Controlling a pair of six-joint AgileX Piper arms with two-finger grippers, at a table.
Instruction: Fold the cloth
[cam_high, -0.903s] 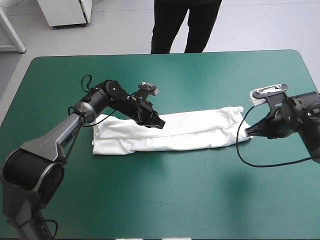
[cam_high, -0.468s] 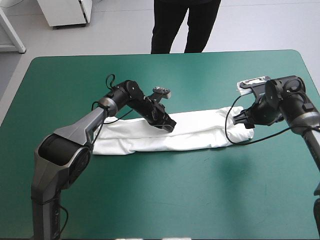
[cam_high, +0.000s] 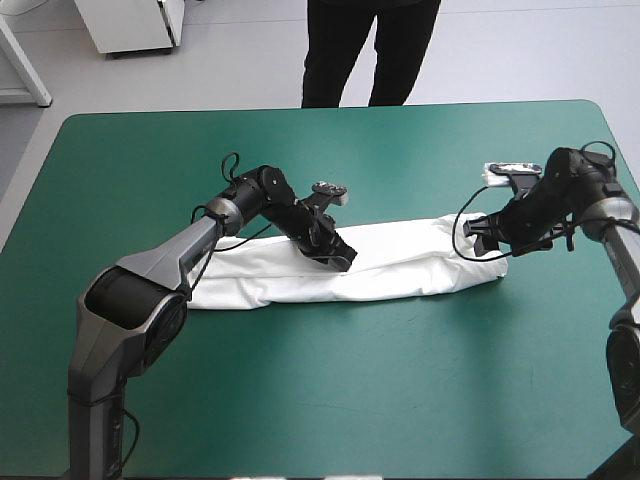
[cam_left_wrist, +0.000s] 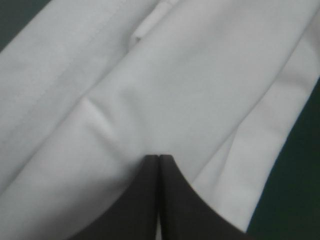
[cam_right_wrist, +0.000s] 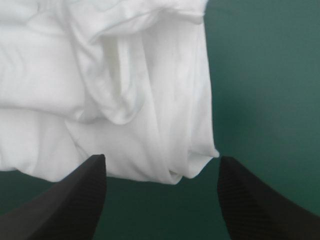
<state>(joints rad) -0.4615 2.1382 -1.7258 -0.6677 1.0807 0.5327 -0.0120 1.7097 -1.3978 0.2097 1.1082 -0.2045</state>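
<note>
Tabletop shows T-shirt folded lengthwise; left pincer closed, empty, mid-strip; right pincer wide open at its end; crosswise fold pending.

The T-shirt lies lengthwise across the table's middle, the left gripper over its centre, the right gripper at its right end

Plain white T-shirt, solid teal-green table cover, black fingers.

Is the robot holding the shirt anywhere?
Nothing is held. The left gripper is shut over the middle of the T-shirt; the right gripper stands open at its end.
</note>
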